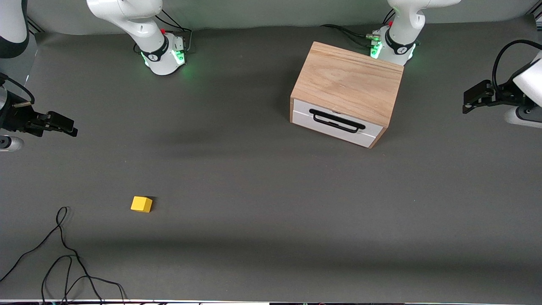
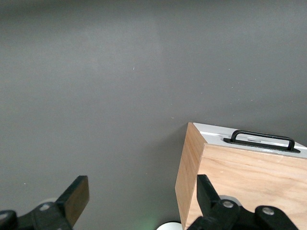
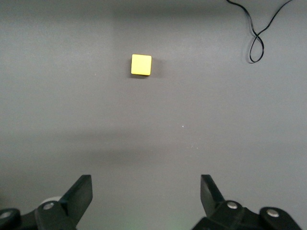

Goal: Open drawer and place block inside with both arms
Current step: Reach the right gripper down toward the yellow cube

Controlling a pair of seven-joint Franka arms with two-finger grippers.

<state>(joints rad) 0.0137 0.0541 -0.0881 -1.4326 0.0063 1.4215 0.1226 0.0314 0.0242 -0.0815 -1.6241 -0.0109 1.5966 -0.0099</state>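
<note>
Bench (image 1: 262,190) dark grey. Oak cabinet (image 1: 349,80) toward left arm's end, drawer (image 1: 336,123) shut. Yellow block (image 1: 141,204) nearer camera, right arm's end. Left claw (image 2: 139,196) and right claw (image 3: 144,196) both spread, empty, hanging above the bench. Next: left claw should square up to black handle (image 1: 336,120), pull straight.

Cabinet (image 1: 347,82) toward the left arm's end, drawer (image 1: 336,123) in it, block (image 1: 141,204) nearer the camera, toward the right arm's end
</note>
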